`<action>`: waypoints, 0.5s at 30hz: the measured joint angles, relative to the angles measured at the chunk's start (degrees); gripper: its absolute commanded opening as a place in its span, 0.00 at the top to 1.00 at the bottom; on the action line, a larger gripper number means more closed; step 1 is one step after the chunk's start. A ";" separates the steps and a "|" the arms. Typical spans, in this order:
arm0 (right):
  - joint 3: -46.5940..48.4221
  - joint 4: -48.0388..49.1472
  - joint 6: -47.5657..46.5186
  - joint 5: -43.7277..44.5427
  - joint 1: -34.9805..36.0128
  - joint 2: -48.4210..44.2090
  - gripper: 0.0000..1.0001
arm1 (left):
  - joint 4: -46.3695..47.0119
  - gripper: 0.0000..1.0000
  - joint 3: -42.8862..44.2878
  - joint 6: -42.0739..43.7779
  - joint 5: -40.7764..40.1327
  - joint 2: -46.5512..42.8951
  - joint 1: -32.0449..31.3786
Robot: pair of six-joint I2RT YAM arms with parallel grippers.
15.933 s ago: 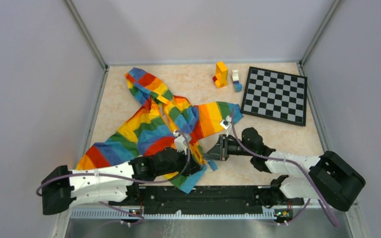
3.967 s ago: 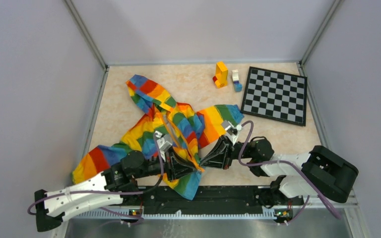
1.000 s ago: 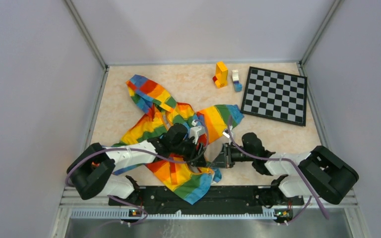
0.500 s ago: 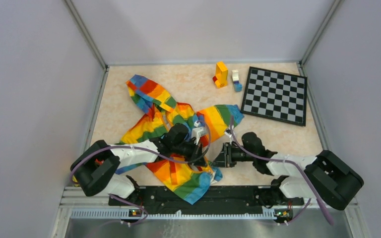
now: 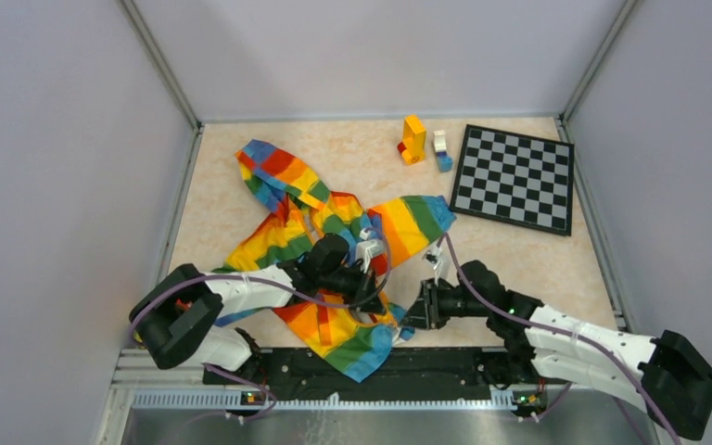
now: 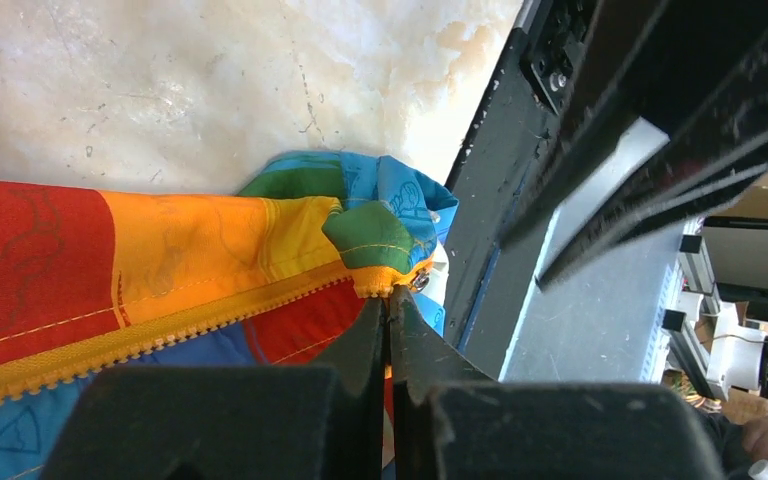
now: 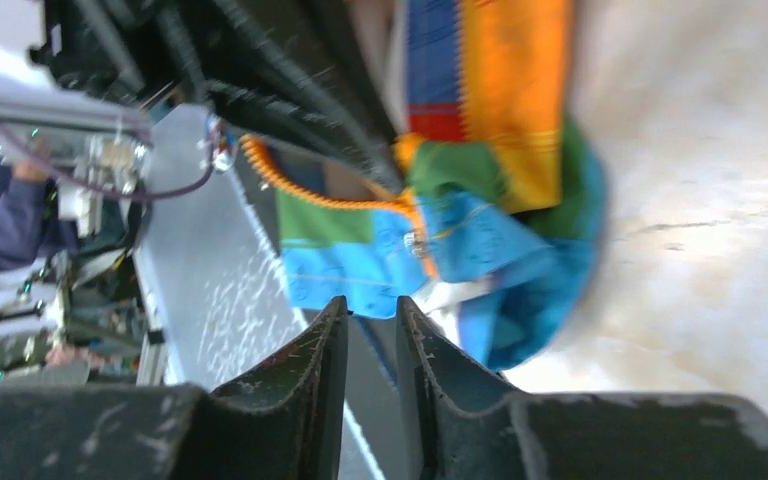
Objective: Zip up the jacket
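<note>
from above, the soft rainbow-striped jacket point(image 5: 283, 246) lies crumpled on the mottled beige table point(image 5: 519, 250), my left pincer point(image 5: 374, 278) on its front and my right pincer point(image 5: 412, 315) just beside its blue hem corner. at my left wrist the black fingers are clenched flat together, their tips touching the end of the toothed orange zipper tape point(image 6: 160, 335) by a small metal pull point(image 6: 421, 282). at my right wrist the ridged fingers stand released with a narrow gap, grasping nothing, and the bunched hem lies beyond them.
</note>
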 measured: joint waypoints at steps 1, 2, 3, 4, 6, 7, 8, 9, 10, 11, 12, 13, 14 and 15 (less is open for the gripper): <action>-0.09 0.72 0.72 0.11 1.64 -0.28 0.80 | 0.09 1.00 -0.09 -0.11 0.02 -0.22 0.07; -0.15 1.99 1.73 0.22 3.32 -0.09 0.80 | 0.26 1.00 -0.20 -0.28 0.07 -0.46 0.13; -0.20 3.13 2.43 0.46 4.35 0.55 0.80 | 0.31 1.00 -0.24 -0.35 0.07 -0.66 0.15; -0.46 4.90 3.23 0.63 5.44 1.81 0.80 | 0.44 1.00 -0.31 -0.46 0.13 -0.85 0.22; -0.96 8.20 4.87 1.16 7.30 5.38 0.79 | 0.72 1.00 -0.31 -0.55 0.26 -1.07 0.26; -1.57 9.97 5.66 1.33 7.89 7.13 0.79 | 0.90 1.00 -0.31 -0.63 0.28 -1.07 0.28; -2.27 11.52 6.49 1.53 8.33 8.81 0.79 | 1.01 1.00 -0.35 -0.72 0.31 -1.07 0.28; -3.21 13.14 7.28 1.84 8.66 10.43 0.78 | 1.14 1.00 -0.42 -0.76 0.39 -1.07 0.31; -3.96 14.23 8.04 2.05 8.90 11.85 0.77 | 1.16 1.00 -0.46 -0.83 0.46 -1.07 0.33; -4.42 14.88 8.55 2.23 8.98 12.83 0.75 | 1.18 1.00 -0.55 -0.92 0.46 -1.07 0.35; -4.70 15.50 9.16 2.67 9.05 13.73 0.75 | 1.20 1.00 -0.70 -0.96 0.50 -1.07 0.35; -4.76 16.24 9.55 3.13 9.05 14.23 0.75 | 1.20 1.00 -0.81 -1.11 0.57 -1.07 0.35; -4.85 17.07 9.73 3.50 9.05 14.51 0.75 | 1.22 1.00 -0.92 -1.16 0.68 -1.07 0.35; -4.90 17.79 10.03 3.91 9.05 14.56 0.75 | 1.31 1.00 -1.03 -1.27 0.74 -1.07 0.35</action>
